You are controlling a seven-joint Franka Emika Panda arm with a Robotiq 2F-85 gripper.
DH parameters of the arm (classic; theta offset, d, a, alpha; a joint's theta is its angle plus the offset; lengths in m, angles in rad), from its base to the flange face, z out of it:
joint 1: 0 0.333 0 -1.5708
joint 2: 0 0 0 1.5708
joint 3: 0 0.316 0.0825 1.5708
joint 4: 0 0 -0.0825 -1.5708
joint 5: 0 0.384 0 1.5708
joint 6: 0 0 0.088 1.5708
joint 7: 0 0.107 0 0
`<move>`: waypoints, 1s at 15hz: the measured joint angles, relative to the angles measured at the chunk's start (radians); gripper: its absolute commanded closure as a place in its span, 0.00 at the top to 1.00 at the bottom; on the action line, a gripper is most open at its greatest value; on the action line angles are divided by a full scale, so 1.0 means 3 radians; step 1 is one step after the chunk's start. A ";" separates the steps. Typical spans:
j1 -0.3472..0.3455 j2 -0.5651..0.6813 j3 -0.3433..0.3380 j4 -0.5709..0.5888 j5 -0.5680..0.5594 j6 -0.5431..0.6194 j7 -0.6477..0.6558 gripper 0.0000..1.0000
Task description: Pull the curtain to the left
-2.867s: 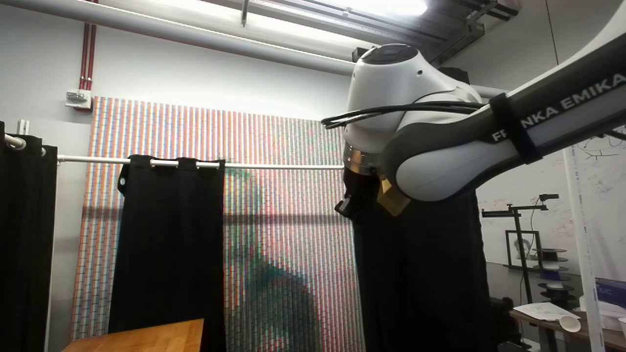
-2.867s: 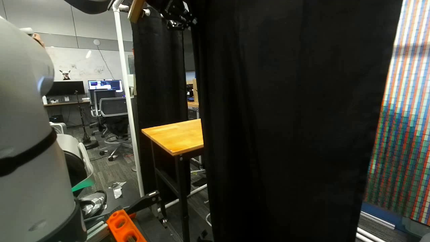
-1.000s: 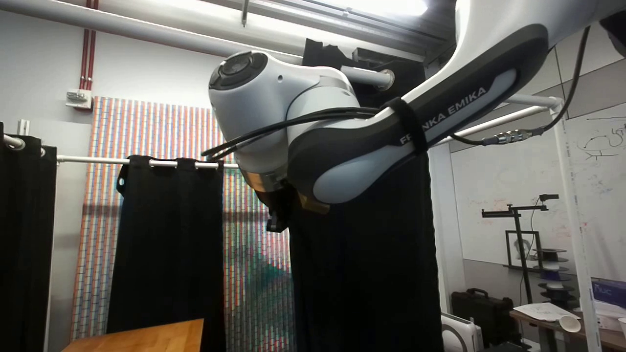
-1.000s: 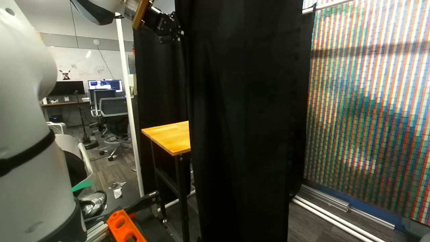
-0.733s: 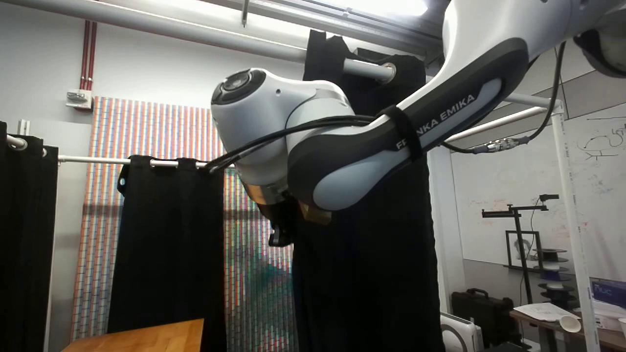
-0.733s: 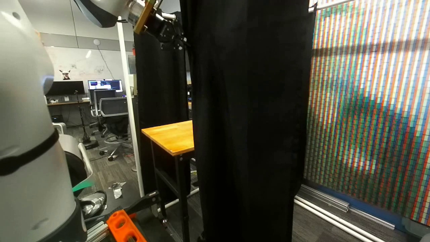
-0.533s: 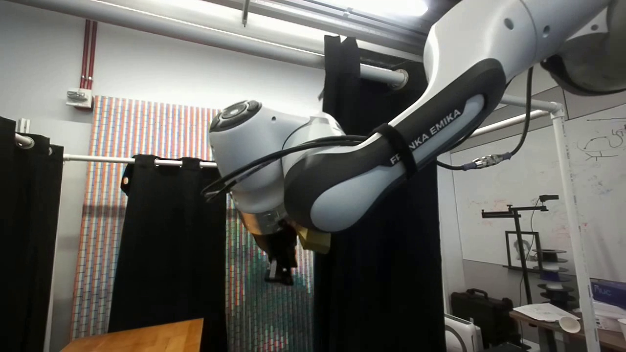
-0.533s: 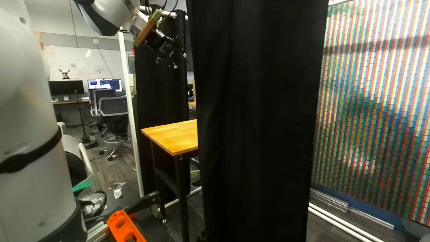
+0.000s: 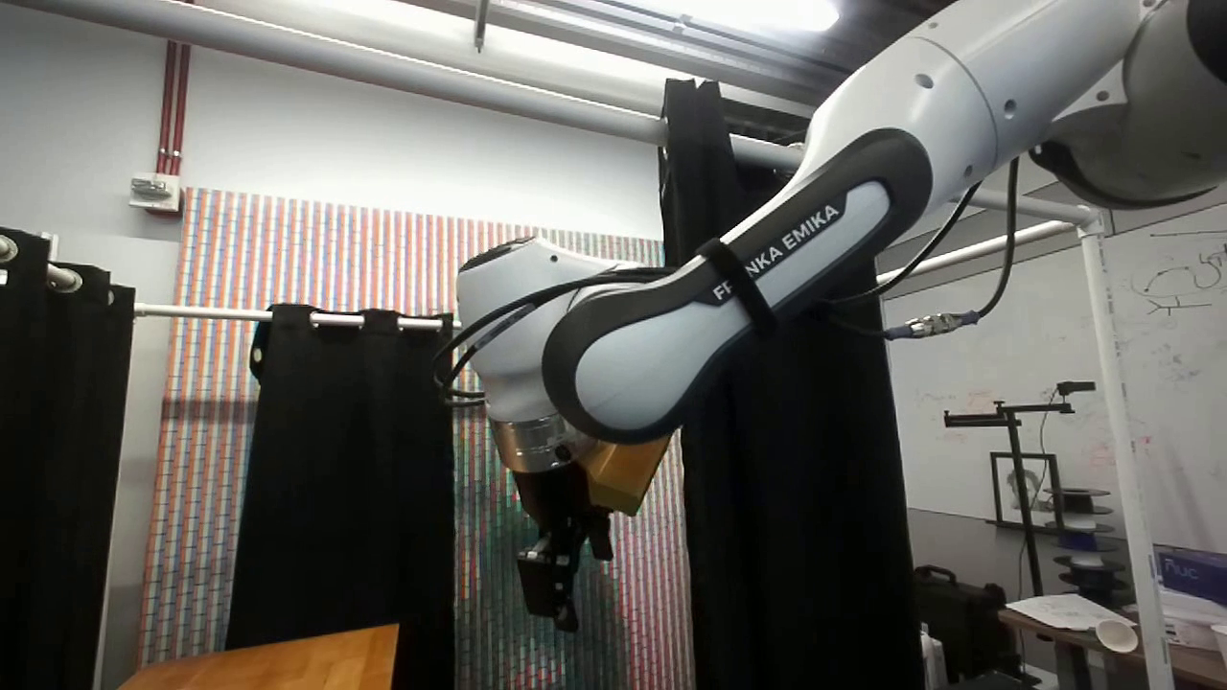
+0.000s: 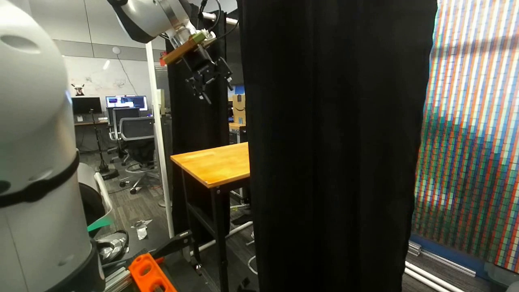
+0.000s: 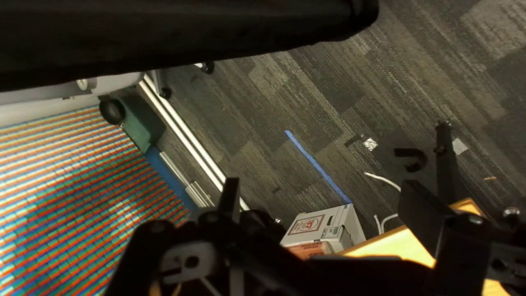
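The tall black curtain hangs in long folds from a high rod, its gathered top showing behind the arm. In an exterior view the same curtain fills the middle. My gripper is apart from its near edge, fingers spread and nothing between them. It points down in front of the striped panel, where the gripper also shows free of the cloth. From the wrist, dark curtain fabric crosses the top of the picture, away from the gripper, whose jaws stand wide apart over floor and table edge.
A wooden table stands below the gripper. Shorter black curtain hangs on a white rod before the striped panel. A white pipe post and an orange tool are near the arm's base.
Earlier my gripper sat at the curtain's edge while the cloth bunched sideways. Since about a second ago it has opened, dropped and pulled away; the curtain has swung partly back.
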 measured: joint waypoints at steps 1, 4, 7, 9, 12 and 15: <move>0.0035 -0.0039 -0.0101 -0.0006 0.0089 0.0009 0.0016 1.00; 0.0102 -0.0225 -0.0377 -0.0079 0.0247 0.0008 0.0176 0.99; 0.0118 -0.0523 -0.0623 -0.0264 0.0321 -0.0035 0.0393 1.00; 0.0116 -0.0771 -0.0765 -0.0435 0.0355 -0.0110 0.0516 1.00; 0.0114 -0.1157 -0.0929 -0.0708 0.0480 -0.0267 0.0596 1.00; 0.0115 -0.1490 -0.1033 -0.0912 0.0732 -0.0474 0.0594 1.00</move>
